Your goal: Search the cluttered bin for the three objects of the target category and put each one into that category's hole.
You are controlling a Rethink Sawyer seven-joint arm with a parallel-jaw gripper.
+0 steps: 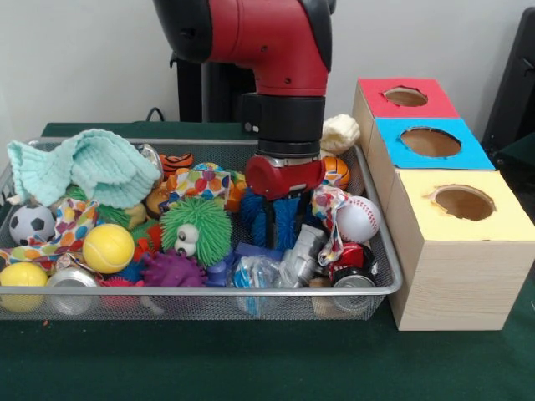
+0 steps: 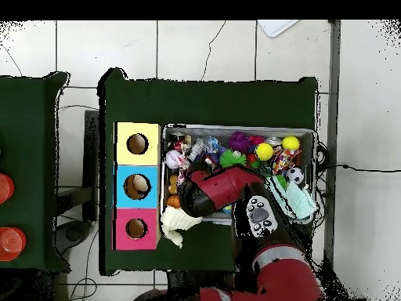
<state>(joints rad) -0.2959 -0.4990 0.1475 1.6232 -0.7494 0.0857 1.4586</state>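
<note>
A crumpled clear bottle [image 1: 255,274] is lying at the bin's [image 1: 201,291] front rim, just ahead of the gripper [image 1: 282,225], whose fingers are hanging apart, holding nothing.

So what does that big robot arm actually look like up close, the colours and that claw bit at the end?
The arm is thick and rounded, glossy red with black sections. A black cylindrical wrist band with a silvery ring sits below the red elbow, then a red rounded block carrying the claw, whose fingers are dark and slim. In the overhead view a black panel with a pale marking sits on the arm's top.
</note>
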